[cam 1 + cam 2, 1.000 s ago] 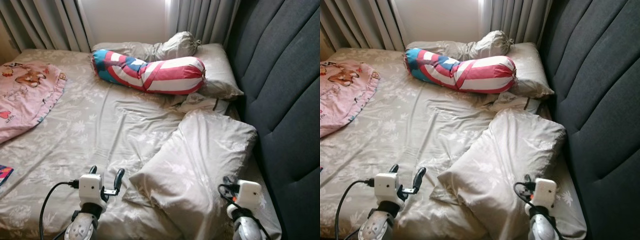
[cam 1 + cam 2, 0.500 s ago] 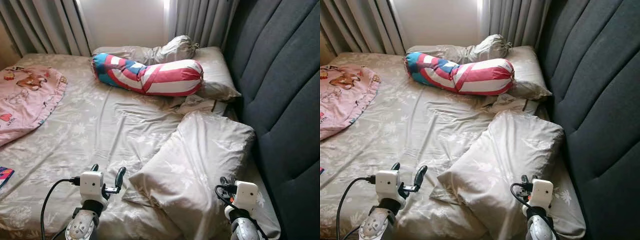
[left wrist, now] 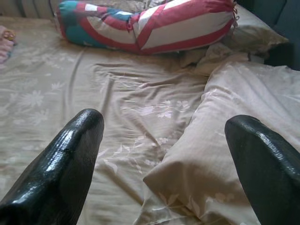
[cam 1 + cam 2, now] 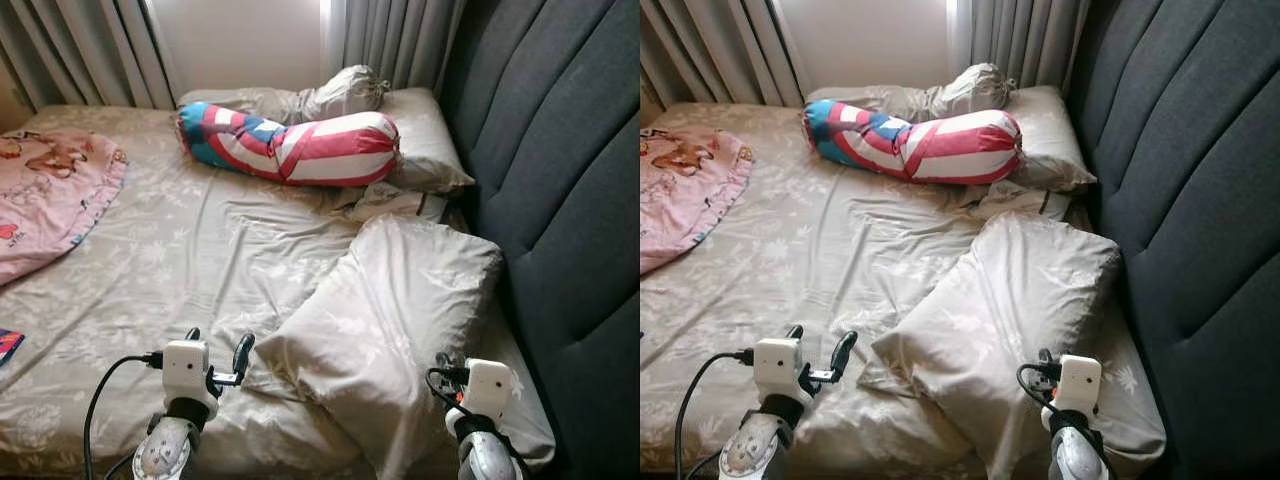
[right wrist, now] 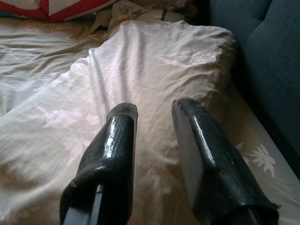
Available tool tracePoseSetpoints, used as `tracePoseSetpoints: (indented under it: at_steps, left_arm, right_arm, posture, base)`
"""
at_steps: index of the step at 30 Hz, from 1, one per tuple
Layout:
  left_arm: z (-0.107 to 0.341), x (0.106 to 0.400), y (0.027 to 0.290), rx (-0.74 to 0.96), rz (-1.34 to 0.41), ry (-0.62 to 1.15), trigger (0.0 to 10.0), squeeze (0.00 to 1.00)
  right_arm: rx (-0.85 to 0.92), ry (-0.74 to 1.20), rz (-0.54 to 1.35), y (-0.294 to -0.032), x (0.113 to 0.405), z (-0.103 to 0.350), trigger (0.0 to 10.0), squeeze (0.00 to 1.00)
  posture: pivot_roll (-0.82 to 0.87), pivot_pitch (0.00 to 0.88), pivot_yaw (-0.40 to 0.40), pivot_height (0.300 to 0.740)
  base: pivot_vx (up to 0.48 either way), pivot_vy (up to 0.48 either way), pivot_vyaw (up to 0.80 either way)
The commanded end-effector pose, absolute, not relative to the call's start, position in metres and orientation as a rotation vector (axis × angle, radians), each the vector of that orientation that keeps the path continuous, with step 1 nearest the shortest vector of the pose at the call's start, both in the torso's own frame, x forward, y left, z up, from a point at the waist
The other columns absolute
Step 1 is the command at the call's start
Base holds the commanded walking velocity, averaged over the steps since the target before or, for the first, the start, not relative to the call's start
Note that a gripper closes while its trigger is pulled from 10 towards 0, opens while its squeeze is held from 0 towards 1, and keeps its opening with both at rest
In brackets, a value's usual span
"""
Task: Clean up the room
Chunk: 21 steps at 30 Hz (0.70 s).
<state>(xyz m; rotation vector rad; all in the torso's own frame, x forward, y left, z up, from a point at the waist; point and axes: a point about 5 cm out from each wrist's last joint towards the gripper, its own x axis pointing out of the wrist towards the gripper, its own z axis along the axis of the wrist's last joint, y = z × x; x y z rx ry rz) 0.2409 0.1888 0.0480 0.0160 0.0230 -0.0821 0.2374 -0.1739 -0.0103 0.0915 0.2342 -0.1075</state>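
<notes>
Both silver arms reach forward low in the head views, each wrist carrying a white camera block with a black cable looping off it. The left end effector has its two black fingers spread wide apart. The right end effector holds its fingers much closer, a narrow gap between them, gripping nothing.

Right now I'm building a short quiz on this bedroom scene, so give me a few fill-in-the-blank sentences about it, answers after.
1. The big beige pillow leans against the dark grey ____ on the robot's right.
2. The bolster at the far end of the bed has stripes of white and ____.
3. The fingers of the left pincer are spread ____ above the sheet.
4. The pink blanket lies on the robot's ____ side.

Missing words: headboard; red; open; left
</notes>
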Motion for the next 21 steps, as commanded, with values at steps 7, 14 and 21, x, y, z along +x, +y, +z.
tracePoseSetpoints:
  at_steps: [7, 14, 21]
  left_arm:
    - [0.0497, 0.2413, 0.1861, -0.010, -0.086, 0.028, 10.0, 0.00]
    - [0.0486, 0.2416, 0.1858, -0.007, -0.084, 0.041, 10.0, 0.00]
    - [0.0476, 0.2420, 0.1862, 0.001, -0.082, 0.054, 10.0, 0.00]
  right_arm:
    - [0.081, 0.261, -0.110, -0.1753, 0.2370, -0.0117, 10.0, 0.00]
    - [0.086, 0.254, -0.113, -0.1751, 0.2370, -0.0122, 10.0, 0.00]
    - [0.081, 0.255, -0.109, -0.1754, 0.2373, -0.0120, 10.0, 0.00]
  posture:
    - [-0.03, 0.062, -0.054, 0.677]
    - [-0.03, 0.063, -0.054, 0.652]
    - [-0.04, 0.066, -0.057, 0.652]
  base:
    - [0.000, 0.000, 0.00]
    - [0.000, 0.000, 0.00]
    - [0.000, 0.000, 0.00]
